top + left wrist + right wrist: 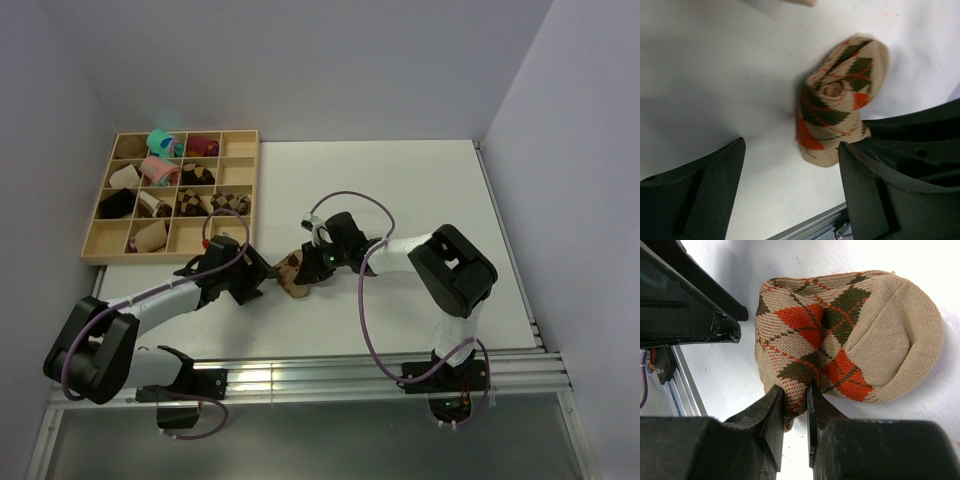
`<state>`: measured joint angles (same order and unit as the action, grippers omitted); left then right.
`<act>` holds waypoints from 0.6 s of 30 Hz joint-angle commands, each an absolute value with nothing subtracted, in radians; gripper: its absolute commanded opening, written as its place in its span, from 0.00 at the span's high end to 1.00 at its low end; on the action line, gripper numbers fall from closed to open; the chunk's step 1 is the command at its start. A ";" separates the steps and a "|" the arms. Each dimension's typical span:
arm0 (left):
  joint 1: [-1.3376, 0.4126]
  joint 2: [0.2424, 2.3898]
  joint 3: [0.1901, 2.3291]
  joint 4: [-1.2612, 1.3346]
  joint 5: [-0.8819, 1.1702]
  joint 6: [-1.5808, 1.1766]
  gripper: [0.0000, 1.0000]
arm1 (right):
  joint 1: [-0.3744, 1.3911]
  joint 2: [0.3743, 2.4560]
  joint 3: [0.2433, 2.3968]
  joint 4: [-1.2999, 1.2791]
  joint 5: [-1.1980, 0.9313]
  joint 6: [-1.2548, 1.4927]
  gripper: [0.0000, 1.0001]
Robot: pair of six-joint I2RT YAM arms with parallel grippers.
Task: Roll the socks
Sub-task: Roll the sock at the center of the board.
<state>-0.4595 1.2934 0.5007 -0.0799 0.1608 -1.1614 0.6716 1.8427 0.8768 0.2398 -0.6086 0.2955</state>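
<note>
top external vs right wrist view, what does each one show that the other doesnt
Only the top external view shows the wooden tray with rolled socks in its compartments, and the whole left arm and right arm. Only the right wrist view shows the right gripper pinching a fold at the edge of the sock, and the sock's orange-red and dark diamonds up close. Both show the sock lying on the white table, at the right gripper.

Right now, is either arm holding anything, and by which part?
The right gripper pinches the rolled sock by a fold of fabric at its edge. The left gripper is open, holding nothing.
</note>
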 commanded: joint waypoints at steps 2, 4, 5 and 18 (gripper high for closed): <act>-0.468 1.299 0.467 0.155 0.201 -1.187 0.21 | 0.689 1.851 0.857 0.183 -0.523 0.301 1.00; -0.472 1.311 0.450 0.217 0.206 -1.187 0.21 | 0.693 1.855 0.857 0.189 -0.525 0.311 1.00; -0.477 1.318 0.430 0.236 0.207 -1.186 0.21 | 0.693 1.858 0.857 0.198 -0.526 0.325 1.00; -0.505 1.443 0.337 0.474 0.247 -1.192 0.23 | 0.741 1.899 0.850 0.282 -0.583 0.440 1.00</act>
<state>-0.4923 1.4101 0.3630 0.4324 0.2409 -1.1988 0.7200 1.8549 0.8764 0.2932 -0.5697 0.4007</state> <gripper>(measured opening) 0.777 0.242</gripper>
